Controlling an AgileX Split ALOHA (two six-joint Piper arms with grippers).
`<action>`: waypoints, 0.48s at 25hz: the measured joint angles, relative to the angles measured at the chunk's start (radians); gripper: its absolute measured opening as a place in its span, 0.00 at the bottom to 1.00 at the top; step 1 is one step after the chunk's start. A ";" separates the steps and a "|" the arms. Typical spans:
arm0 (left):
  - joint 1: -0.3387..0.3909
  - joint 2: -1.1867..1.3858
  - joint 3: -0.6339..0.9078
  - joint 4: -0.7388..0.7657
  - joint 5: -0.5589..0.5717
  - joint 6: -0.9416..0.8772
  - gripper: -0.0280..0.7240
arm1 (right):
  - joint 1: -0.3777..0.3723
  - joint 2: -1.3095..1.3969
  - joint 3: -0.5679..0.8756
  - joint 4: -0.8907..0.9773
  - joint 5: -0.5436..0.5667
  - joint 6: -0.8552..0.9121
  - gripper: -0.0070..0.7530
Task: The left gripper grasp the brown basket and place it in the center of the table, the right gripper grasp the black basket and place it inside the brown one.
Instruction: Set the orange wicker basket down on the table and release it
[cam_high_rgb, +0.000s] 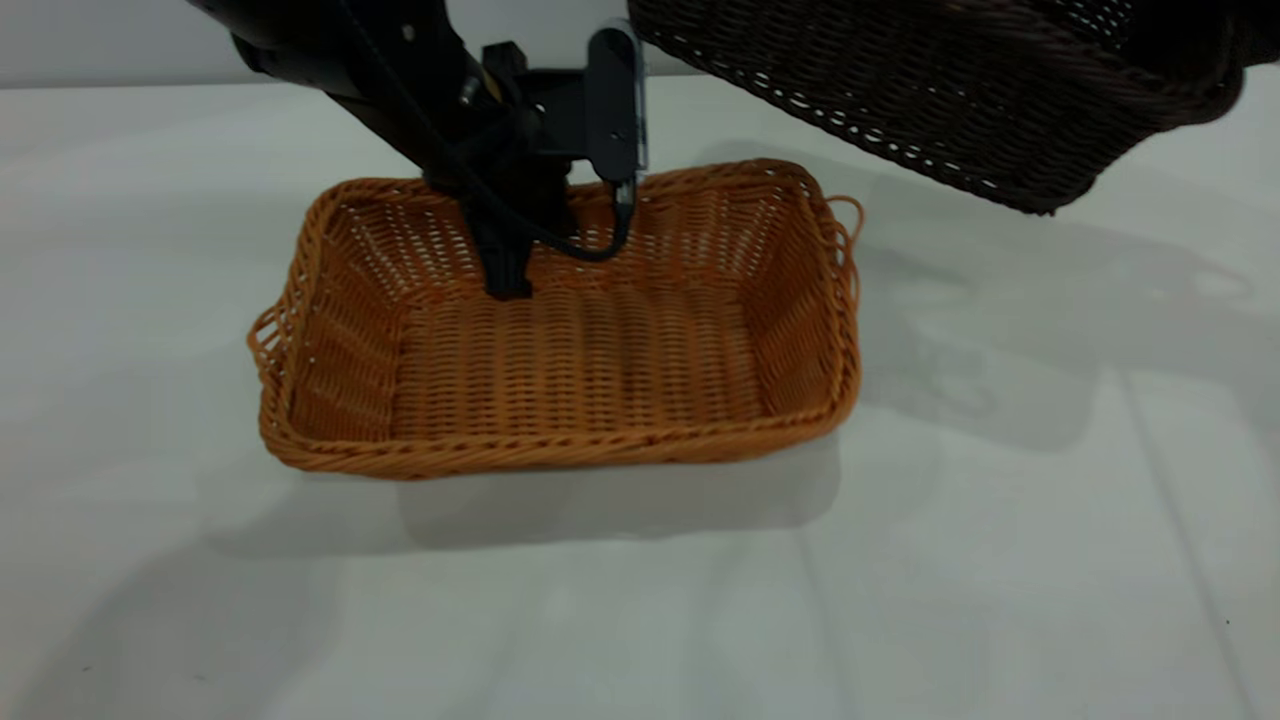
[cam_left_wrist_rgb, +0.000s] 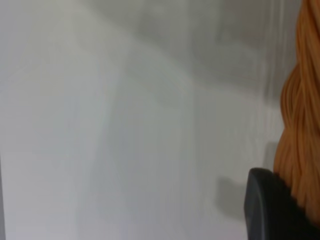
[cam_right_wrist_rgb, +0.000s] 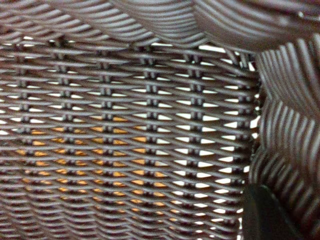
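You had the black basket clamped in the right gripper above the brown basket, whose far wall the left gripper pinched, so level it before lowering.

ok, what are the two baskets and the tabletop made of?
Brown basket: woven wicker or rattan-look strands with a braided rim, slightly glossy, possibly plastic. Black basket: same open weave in dark strands, light showing through. Table: smooth matte white-grey surface, material unclear.
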 joint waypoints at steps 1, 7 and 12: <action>-0.007 0.000 0.000 0.000 -0.002 0.001 0.14 | 0.000 0.000 0.000 -0.006 0.000 0.003 0.13; -0.038 0.002 0.000 0.007 -0.029 0.006 0.20 | -0.003 0.000 0.000 -0.004 0.007 0.006 0.13; -0.050 0.002 0.001 0.015 -0.043 -0.032 0.42 | -0.048 0.000 0.000 0.022 0.017 0.002 0.13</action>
